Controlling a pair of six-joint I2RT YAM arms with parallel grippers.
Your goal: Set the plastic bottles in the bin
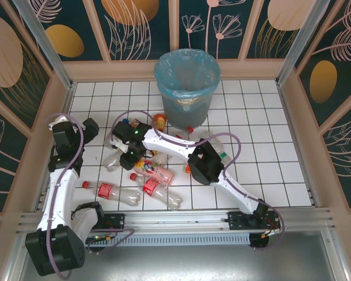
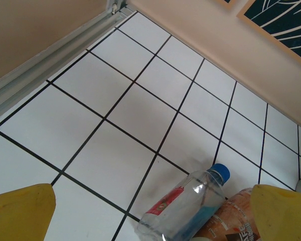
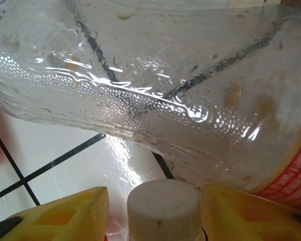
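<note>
- Right up against the right wrist camera sits a white cap (image 3: 164, 208), between the yellow fingers (image 3: 65, 216) of the right tool (image 3: 154, 195). The jaws are narrow around it. One finger looks to be touching, but there's a sliver of gap on the other side, so I wouldn't call it clamped yet.
- Just behind that cap, a big clear bottle (image 3: 150, 85) with a red label lies on its side across the view.
- Progress-wise, I'd say most of the job is left. From above, lots of plastic bottles (image 1: 155, 175) are scattered left of the middle of the surface (image 1: 269, 146), from the foot of the bin (image 1: 164, 67) toward the near edge.
- That bin stands at the middle of the far edge. Can't tell through the blue liner whether anything's in it.
- From above, the right tool is down in the thick of that pile, well short of the bin.
- Left tool (image 2: 153, 193) is spread wide with nothing in it, over the tiles by the left edge. A blue-capped bottle (image 2: 190, 206) lies on its side just ahead, toward the right finger, touching a brown-labelled bottle (image 2: 236, 216).
</note>
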